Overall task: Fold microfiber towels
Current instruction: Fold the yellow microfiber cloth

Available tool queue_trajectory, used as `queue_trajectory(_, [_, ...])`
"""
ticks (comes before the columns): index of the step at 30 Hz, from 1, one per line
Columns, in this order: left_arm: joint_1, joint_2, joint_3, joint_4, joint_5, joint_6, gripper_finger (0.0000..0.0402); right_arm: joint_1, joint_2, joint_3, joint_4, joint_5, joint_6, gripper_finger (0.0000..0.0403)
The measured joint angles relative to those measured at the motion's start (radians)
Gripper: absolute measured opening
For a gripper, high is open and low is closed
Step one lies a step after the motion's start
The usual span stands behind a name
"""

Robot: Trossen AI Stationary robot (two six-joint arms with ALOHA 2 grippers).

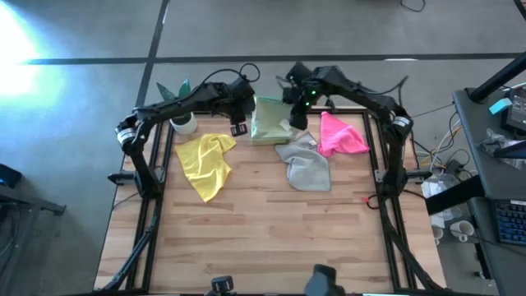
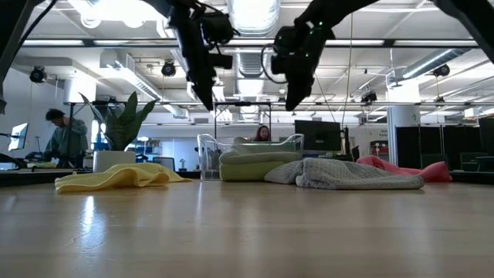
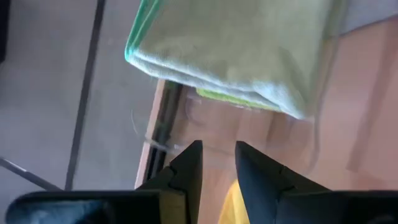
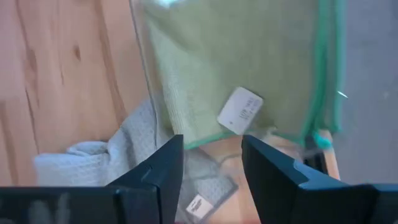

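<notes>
A folded pale sage towel [image 1: 269,119] lies in the clear tray [image 2: 208,154] at the far middle, on top of a lime green towel whose edge [image 3: 230,98] shows beneath it. The yellow towel [image 1: 207,160], the grey towel [image 1: 306,164] and the pink towel [image 1: 341,136] lie crumpled on the table. My left gripper [image 1: 239,127] hangs above the tray's left side, narrowly open and empty. My right gripper [image 1: 297,122] hangs above the tray's right side, open and empty. Both are well above the cloths in the low view [image 2: 207,100] [image 2: 293,100].
A plant in a white pot [image 1: 182,122] stands at the far left, close to my left arm. The near half of the wooden table [image 1: 271,238] is bare wood. People sit at desks in the room beyond [image 2: 65,139].
</notes>
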Motion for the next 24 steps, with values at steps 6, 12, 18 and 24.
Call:
queue_trajectory(6, [-0.004,-0.093,-0.045,-0.093,0.025,-0.115,0.008,0.004,-0.067,-0.012,-0.019,-0.048,0.108,0.0139])
queue_trajectory(12, [-0.033,-0.216,-0.194,-0.081,0.084,-0.256,0.008,0.068,-0.103,-0.065,-0.017,-0.084,0.212,0.0131])
queue_trajectory(18, [-0.11,-0.357,-0.404,-0.021,0.093,-0.395,0.008,0.157,-0.107,-0.131,-0.01,-0.083,0.296,0.0132])
queue_trajectory(24, [-0.211,-0.473,-0.592,0.102,0.116,-0.542,0.008,0.26,-0.106,-0.18,0.049,-0.082,0.392,0.0133])
